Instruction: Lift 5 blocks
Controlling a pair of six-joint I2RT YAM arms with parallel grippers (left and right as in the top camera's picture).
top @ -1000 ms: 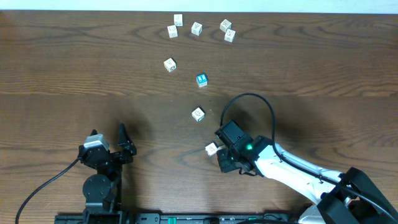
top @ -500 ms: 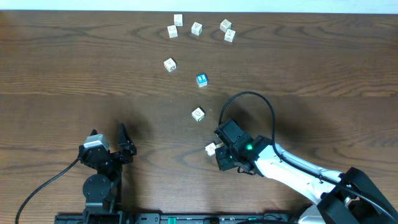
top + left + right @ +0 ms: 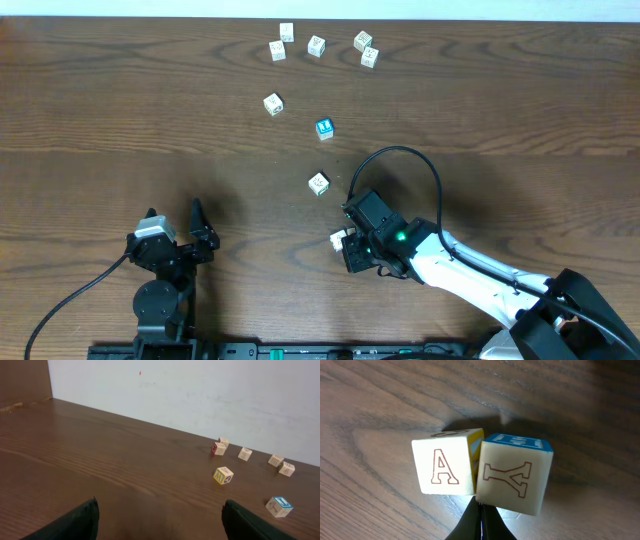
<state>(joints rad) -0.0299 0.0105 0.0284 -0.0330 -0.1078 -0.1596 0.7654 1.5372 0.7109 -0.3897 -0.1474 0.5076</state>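
From overhead, the right gripper (image 3: 347,247) has edged up to the nearest block (image 3: 338,237), unlifted on the table (image 3: 120,120). Left wrist: the left gripper (image 3: 160,506) gapes idle. Right wrist: clenched fingers (image 3: 474,527) grasp nothing, just behind the touching A block (image 3: 445,467) and Y block (image 3: 512,480).

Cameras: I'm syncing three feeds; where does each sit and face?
Overhead: above the table, looking straight down; left arm and right arm enter from the bottom edge.
Left wrist: on top of the left gripper, facing the far wall; its open fingers frame the bottom.
Right wrist: close above the A block and Y block; the shut right gripper shows below.
Shared: overhead and left wrist both show the blue-faced block.
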